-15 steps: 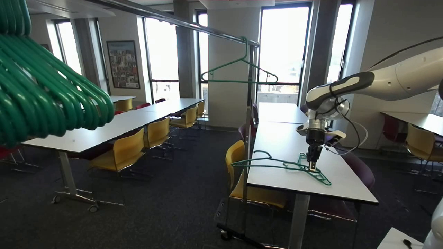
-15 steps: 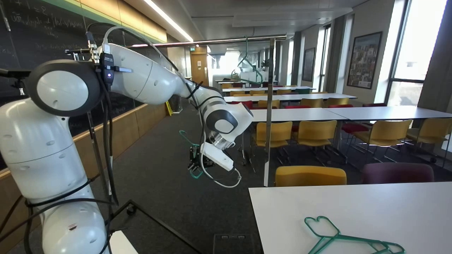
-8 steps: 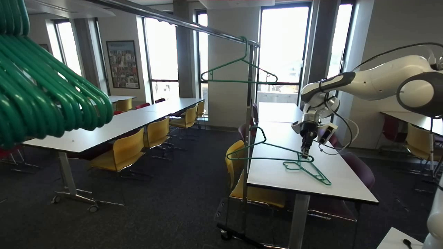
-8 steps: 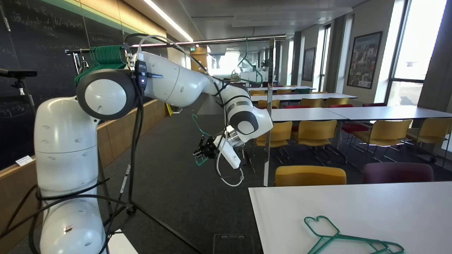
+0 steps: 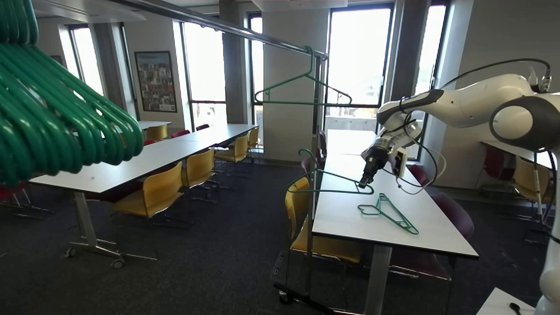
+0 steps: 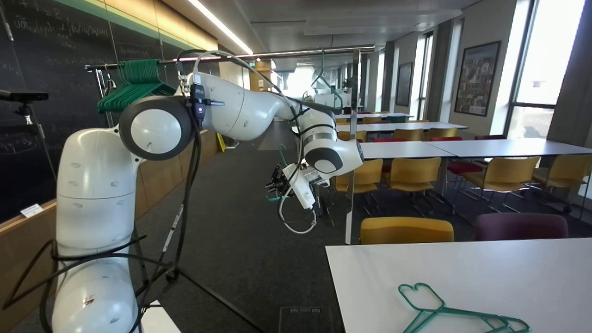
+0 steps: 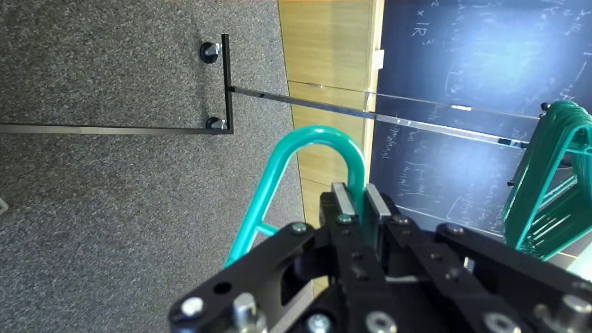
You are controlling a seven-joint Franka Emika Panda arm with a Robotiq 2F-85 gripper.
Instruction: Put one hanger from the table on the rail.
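A: Entry one, end effector (image 7: 360, 199).
B: Black, two-fingered. Set narrow, silver fingertips (image 7: 343, 200) clamped on one rounded corner of a green clothes hanger (image 5: 334, 190).
A: Hanger's place?
B: Right of centre in an exterior view, hook uppermost, bottom bar near level, outline crossing the rack upright (image 5: 316, 118). In the wrist view its gripped corner stands about mid-frame.
A: Entry two, clothes rail (image 5: 245, 32).
B: Metal, horizontal; upper part of both exterior views. Held hanger below it and apart. Carries a single green hanger (image 5: 302, 103) near the upright, and a close-packed row of green hangers (image 6: 138, 88), upper left of an exterior view.
A: Entry three, tabletop (image 5: 339, 221).
B: White, rectangular, lower right in both exterior views. Green hanger stock (image 6: 471, 313) lies flat on it; whether one piece or two, cannot tell.
A: Seating?
B: Yellow chair (image 6: 407, 230), purple chair (image 6: 521, 226), side by side beyond the tabletop's far edge, lower right of an exterior view.
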